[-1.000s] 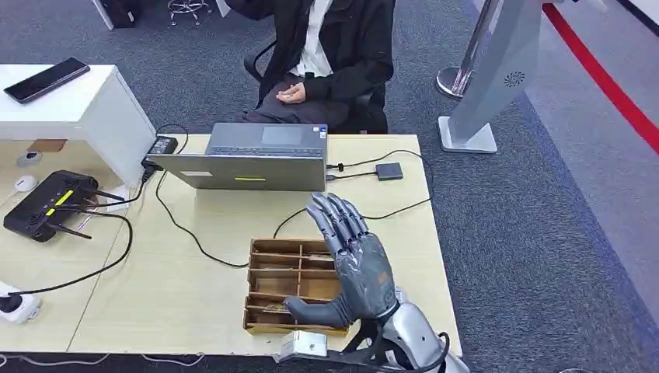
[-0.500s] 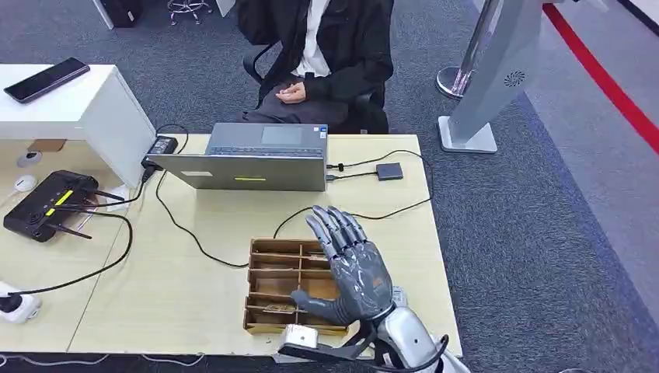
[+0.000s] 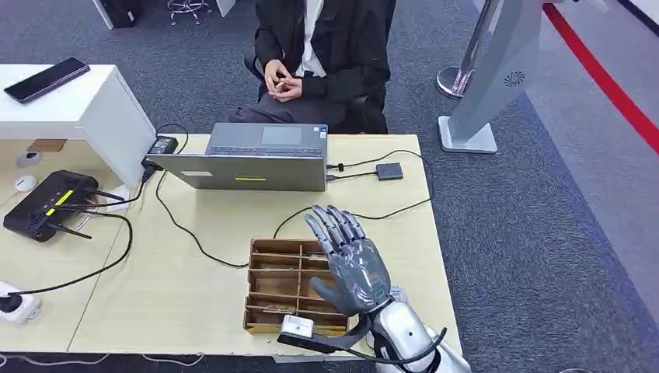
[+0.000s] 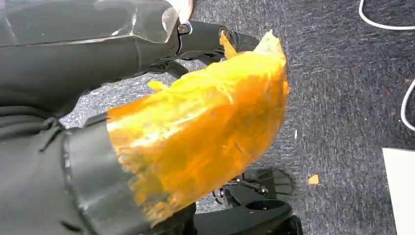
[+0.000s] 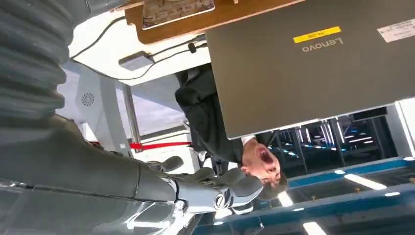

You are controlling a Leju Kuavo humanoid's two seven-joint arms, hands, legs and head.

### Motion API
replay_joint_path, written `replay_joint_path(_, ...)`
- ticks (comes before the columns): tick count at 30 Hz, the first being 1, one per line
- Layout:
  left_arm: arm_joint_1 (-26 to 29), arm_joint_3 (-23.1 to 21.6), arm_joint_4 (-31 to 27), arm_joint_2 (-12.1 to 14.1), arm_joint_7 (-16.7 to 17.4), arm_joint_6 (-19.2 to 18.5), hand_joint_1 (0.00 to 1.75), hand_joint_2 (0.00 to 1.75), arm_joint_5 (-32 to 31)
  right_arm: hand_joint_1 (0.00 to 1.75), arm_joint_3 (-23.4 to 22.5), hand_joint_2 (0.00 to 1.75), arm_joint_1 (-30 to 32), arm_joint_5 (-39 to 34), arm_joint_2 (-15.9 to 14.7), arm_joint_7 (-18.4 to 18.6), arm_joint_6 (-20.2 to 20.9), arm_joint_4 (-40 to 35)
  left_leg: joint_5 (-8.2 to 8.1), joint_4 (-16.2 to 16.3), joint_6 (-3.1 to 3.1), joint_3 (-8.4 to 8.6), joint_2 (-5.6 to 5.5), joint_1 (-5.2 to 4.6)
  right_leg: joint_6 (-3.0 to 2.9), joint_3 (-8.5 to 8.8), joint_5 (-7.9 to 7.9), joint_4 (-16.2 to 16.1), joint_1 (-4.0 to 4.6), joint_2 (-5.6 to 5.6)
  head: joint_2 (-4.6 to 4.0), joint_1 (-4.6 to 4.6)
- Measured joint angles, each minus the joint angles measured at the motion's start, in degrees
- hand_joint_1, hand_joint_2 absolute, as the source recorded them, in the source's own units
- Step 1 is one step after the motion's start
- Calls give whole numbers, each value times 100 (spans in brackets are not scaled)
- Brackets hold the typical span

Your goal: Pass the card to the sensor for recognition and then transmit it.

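Card [image 5: 178, 11]: a pale printed card lay flat in a wooden tray [image 5: 235, 13], as seen in the right wrist view; which compartment it lay in could not be told. The right hand [image 3: 353, 260] stood upright over the right side of the divided wooden tray [image 3: 272, 276] near the front edge of the table [image 3: 179, 295]; its fingers [image 3: 330, 225] were spread wide and pointed away from the robot, its thumb reached in over the tray, and it held nothing and touched no card. Behind the tray a grey laptop [image 3: 252, 159] stood with its lid toward the robot; a black cable ran from the tray's far side past it; a small dark box [image 3: 388, 171] lay on a cable to the right of the laptop. A black router [image 3: 50, 203] sat well apart at the table's left. A seated person [image 3: 326, 54] in dark clothes was beyond the table, hands clasped. The left hand [image 4: 122, 44] hung over grey carpet; an orange blur covered much of it, so whether its fingers were wide or curled could not be told.
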Motion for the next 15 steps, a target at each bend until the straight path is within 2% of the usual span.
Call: replay_joint_path(15, -20, 0, 0, 0, 70, -44, 0, 0, -160, 0, 9, 175, -75, 66, 0, 76, 140, 225, 0, 0, 0, 0, 0, 0, 0, 0, 0, 0, 0, 0, 0, 2)
